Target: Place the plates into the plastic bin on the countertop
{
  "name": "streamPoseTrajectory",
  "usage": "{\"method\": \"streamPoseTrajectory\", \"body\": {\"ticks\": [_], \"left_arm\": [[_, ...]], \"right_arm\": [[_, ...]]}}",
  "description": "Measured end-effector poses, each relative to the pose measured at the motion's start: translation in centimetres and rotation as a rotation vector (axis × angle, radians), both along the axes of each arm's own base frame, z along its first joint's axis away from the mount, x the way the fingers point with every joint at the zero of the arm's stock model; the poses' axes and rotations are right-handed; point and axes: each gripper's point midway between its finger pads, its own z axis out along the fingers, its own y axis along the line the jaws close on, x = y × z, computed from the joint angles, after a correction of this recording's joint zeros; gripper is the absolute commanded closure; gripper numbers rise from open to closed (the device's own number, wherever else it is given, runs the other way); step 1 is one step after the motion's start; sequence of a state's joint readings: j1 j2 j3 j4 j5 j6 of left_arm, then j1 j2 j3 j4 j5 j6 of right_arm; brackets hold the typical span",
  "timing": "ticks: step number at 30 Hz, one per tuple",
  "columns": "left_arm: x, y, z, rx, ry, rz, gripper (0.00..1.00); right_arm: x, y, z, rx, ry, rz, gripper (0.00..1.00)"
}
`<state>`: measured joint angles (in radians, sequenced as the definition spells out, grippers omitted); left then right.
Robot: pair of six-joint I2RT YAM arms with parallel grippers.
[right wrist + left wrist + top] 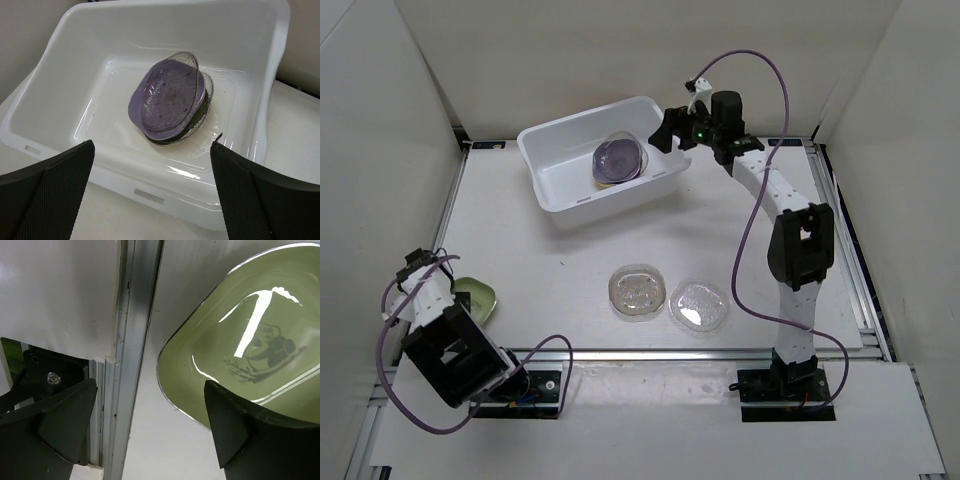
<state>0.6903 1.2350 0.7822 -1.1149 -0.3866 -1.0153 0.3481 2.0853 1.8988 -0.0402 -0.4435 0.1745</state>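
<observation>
The white plastic bin (570, 185) stands at the back of the countertop (560, 250). A purple plate (618, 158) lies in it, tilted on darker plates; the right wrist view shows the purple plate (167, 97) and the bin (90, 65). Two clear plates (637, 290) (698, 304) lie on the countertop near the front. A green plate (480, 295) lies at the front left, also in the left wrist view (260, 340). My right gripper (665, 130) (152, 195) is open and empty by the bin's right end. My left gripper (460, 283) (150, 432) is open, one finger over the green plate's edge.
White panels wall the countertop on three sides. A metal rail (132, 355) runs along the left edge beside my left gripper. A purple cable (760, 200) hangs along the right arm.
</observation>
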Motion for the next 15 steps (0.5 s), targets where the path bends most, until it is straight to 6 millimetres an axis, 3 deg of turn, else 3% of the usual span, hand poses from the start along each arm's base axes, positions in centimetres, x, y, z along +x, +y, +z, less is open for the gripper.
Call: {"method": "streamPoseTrajectory", "body": {"ticks": [3,6,7,12,15], "left_arm": [[0.0,0.0,-1.2,-0.011,0.018,0.008,0.04],[-0.1,-0.1,-2.3,-0.015,0.020,0.014,0.17],[-0.1,-0.1,-2.7,-0.016,0.021,0.014,0.26],[0.2,0.2,-3.7,-0.001,0.006,0.014,0.35],[0.5,0.4,-4.2,0.006,-0.004,0.022,0.57]], "right_arm": [[-0.1,-0.3,0.2,-0.013,-0.007,-0.004,0.01],[0.0,-0.4,0.2,-0.021,-0.014,-0.006,0.01],[0.0,-0.4,0.1,-0.022,-0.012,-0.005,0.01],[-0.1,-0.4,0.1,-0.025,-0.010,-0.005,0.01],[0.0,-0.5,0.1,-0.025,-0.010,-0.007,0.01]]}}
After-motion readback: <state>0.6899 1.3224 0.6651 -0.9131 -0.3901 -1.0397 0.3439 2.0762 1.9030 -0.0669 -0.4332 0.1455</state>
